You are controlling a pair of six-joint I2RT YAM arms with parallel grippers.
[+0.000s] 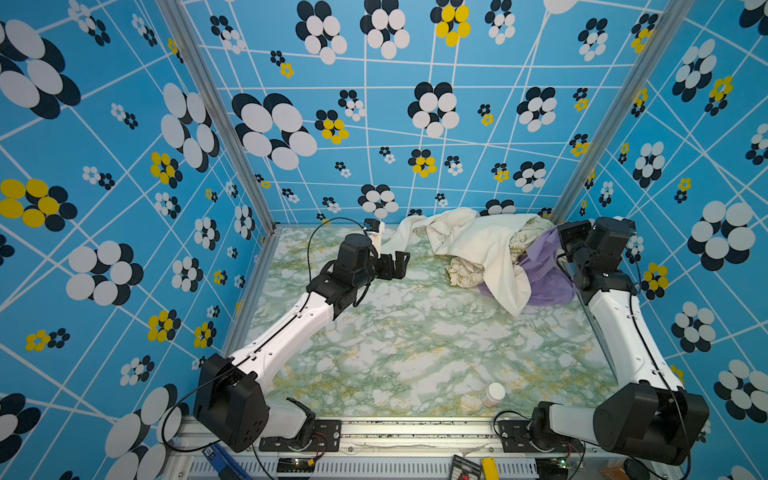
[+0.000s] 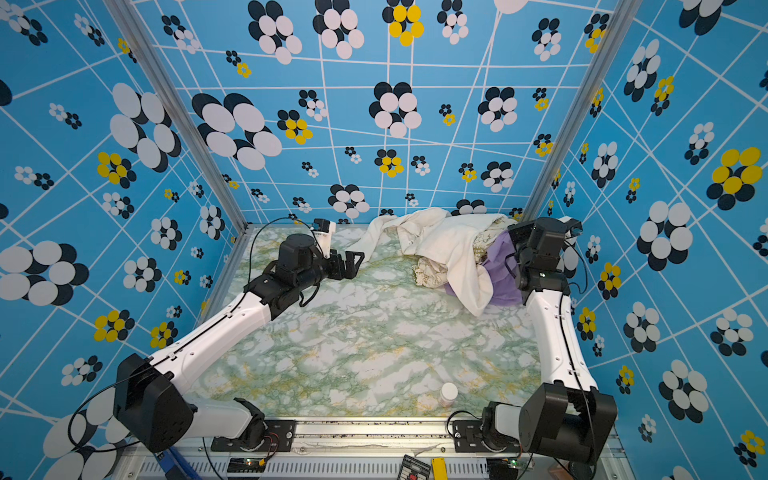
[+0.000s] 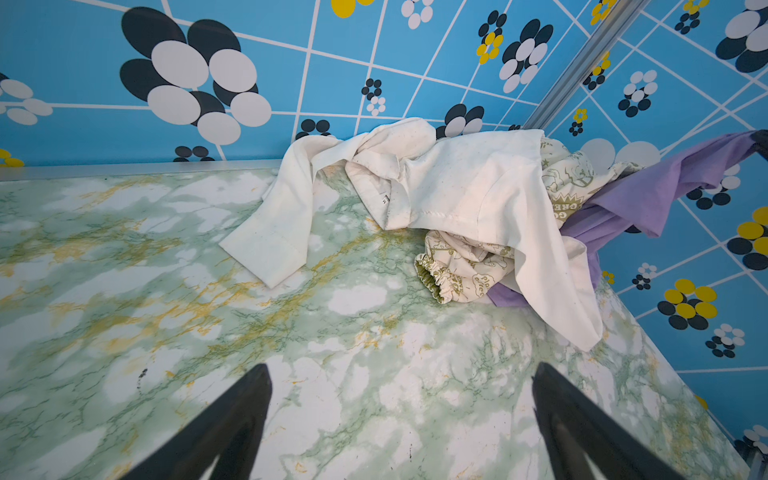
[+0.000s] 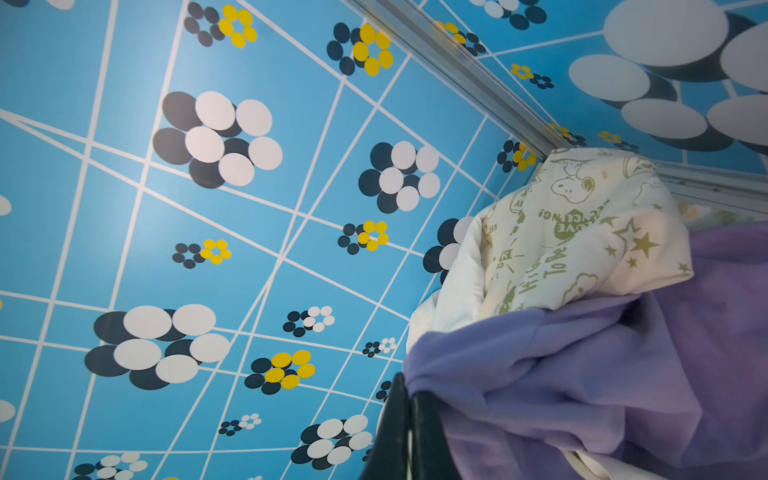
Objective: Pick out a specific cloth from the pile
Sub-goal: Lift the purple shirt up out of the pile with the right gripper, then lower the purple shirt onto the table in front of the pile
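Observation:
The pile lies in the table's far right corner. On top is a big cream-white cloth [image 1: 478,241] [image 3: 457,187], with a beige cartoon-printed cloth [image 1: 461,272] [image 4: 582,232] under it. The purple cloth [image 1: 544,274] [image 2: 498,270] [image 3: 648,195] [image 4: 582,365] sticks out on the pile's right side, partly under the white one. My right gripper [image 4: 409,390] [image 1: 559,239] is shut on a bunched edge of it and holds that edge up off the table beside the right wall. My left gripper [image 1: 401,264] [image 2: 353,264] [image 3: 401,370] hovers open and empty left of the pile.
A small white-capped bottle [image 1: 493,392] [image 2: 448,392] lies near the front edge of the green marble table [image 1: 395,332]. Patterned blue walls close in the left, back and right sides, and the pile presses against the back right corner post [image 3: 582,66].

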